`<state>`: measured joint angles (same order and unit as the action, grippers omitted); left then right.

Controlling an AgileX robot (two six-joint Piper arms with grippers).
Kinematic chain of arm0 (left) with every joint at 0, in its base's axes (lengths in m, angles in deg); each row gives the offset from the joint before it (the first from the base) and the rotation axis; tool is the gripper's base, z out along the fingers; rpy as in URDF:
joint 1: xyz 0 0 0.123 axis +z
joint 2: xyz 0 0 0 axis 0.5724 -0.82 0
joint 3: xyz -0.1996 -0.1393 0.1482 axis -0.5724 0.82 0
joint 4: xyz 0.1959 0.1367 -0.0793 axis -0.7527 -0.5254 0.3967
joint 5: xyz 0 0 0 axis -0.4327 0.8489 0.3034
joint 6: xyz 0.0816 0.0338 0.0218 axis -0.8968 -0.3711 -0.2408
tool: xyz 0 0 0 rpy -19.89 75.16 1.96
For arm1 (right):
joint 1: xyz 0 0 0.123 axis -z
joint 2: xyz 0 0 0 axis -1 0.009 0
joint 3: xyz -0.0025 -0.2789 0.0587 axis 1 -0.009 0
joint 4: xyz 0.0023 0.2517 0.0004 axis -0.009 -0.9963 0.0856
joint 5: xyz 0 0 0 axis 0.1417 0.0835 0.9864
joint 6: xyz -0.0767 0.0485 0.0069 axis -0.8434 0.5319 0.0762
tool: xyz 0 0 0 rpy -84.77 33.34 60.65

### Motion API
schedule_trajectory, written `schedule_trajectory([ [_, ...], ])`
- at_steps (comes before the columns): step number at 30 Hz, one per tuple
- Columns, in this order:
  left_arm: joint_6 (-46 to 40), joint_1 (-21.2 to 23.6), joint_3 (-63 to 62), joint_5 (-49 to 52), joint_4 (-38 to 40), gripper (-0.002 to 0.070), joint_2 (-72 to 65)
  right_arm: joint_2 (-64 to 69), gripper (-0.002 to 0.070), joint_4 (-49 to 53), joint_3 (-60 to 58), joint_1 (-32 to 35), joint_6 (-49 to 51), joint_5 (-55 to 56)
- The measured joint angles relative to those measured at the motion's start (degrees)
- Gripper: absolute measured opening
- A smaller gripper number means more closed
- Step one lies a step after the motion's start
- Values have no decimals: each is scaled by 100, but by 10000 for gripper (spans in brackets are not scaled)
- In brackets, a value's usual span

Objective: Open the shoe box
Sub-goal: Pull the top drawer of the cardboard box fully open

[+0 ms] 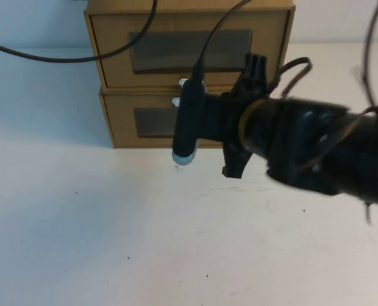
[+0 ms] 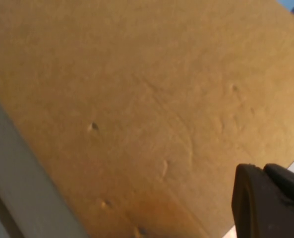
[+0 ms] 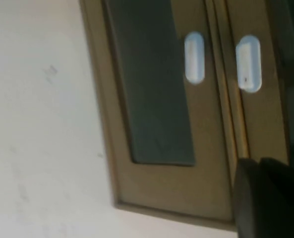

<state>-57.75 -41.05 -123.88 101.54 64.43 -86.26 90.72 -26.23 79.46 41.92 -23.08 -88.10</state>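
Note:
Two brown cardboard drawer-style shoe boxes stand stacked at the back of the table, the upper box (image 1: 189,44) on the lower box (image 1: 144,124). Each has a dark window and a small white handle (image 1: 181,83). In the right wrist view the lower box's handle (image 3: 194,57) and the upper box's handle (image 3: 248,64) lie side by side. My right gripper (image 1: 255,64) is shut, rolled sideways, just in front of the box fronts, holding nothing (image 3: 270,198). My left gripper (image 2: 268,201), shut, hovers close over a plain cardboard face (image 2: 137,109); the left arm is hidden in the high view.
The white table (image 1: 112,229) spreads out in front of the boxes. Black cables (image 1: 48,58) run across the back left and over the boxes. The right arm's black body (image 1: 322,146) fills the middle right of the high view.

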Motion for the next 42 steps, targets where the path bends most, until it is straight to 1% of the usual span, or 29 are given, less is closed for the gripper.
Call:
schedule_trajectory([
  [3, -68, 0, 0, 35, -36, -5, -82, 534, -13, 1997, 41, -264, 1654, -424],
  [5, -79, 0, 0, 57, -36, -5, -117, 777, -13, 2890, 41, -340, 2581, -364],
  [7, -89, 0, 0, 91, -23, -5, -151, 953, -13, 3487, 63, -412, 3028, -274],
  [9, -89, 0, -14, 117, 15, -5, -171, 1083, -13, 3732, 120, -488, 3234, -250],
  [13, -102, 0, -28, 154, 59, -5, -193, 1226, -11, 3882, 198, -540, 3358, -389],
  [16, -105, 0, -53, 164, 147, -5, -244, 1302, 18, 3880, 342, -540, 3456, -542],
  [21, -105, 0, -53, 164, 255, -5, -287, 1384, 151, 3904, 668, -358, 3971, -489],
  [24, -105, 0, -53, 164, 281, -5, -287, 1411, 197, 3904, 769, -212, 4011, -476],
  [27, -114, 0, -53, 164, 290, -5, -287, 1474, 212, 3913, 789, -120, 3909, -465],
  [35, -114, 0, -53, 164, 306, -5, -292, 1775, 221, 3926, 830, -104, 3469, -314],
  [42, -128, 0, -53, 177, 336, -5, -301, 1878, 281, 3926, 941, -104, 3468, -424],
])
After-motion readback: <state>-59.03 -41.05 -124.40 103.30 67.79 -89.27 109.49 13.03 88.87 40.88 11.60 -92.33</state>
